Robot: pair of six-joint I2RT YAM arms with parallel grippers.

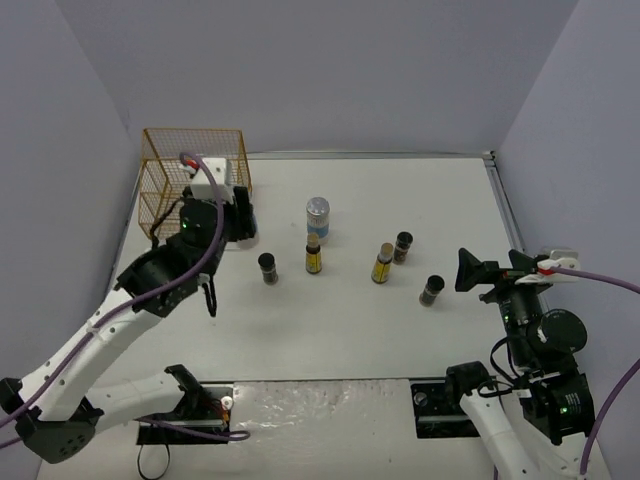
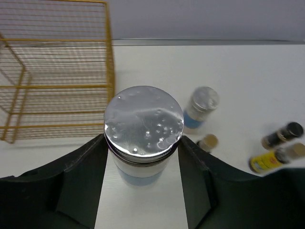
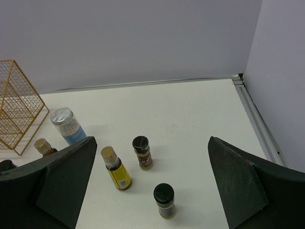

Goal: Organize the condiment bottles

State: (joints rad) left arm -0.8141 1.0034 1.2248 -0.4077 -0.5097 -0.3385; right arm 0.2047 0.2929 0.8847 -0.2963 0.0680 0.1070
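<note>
My left gripper (image 1: pixel 230 226) is shut on a wide pale jar with a blue label and a silver lid (image 2: pixel 144 123), just right of the gold wire rack; the arm hides that jar in the top view. The second blue-labelled jar (image 1: pixel 317 218) stands mid-table, also in the left wrist view (image 2: pixel 201 107). Two slim yellow-labelled bottles (image 1: pixel 313 258) (image 1: pixel 382 263) and three short dark black-lidded jars (image 1: pixel 268 267) (image 1: pixel 403 246) (image 1: pixel 432 290) stand in a loose row. My right gripper (image 1: pixel 478 272) is open and empty, right of the row, facing it (image 3: pixel 151 143).
The gold wire rack (image 1: pixel 190 178) stands at the back left, also in the left wrist view (image 2: pixel 57 71). Walls close the table at the back and both sides. A metal rail (image 1: pixel 503 205) runs along the right edge.
</note>
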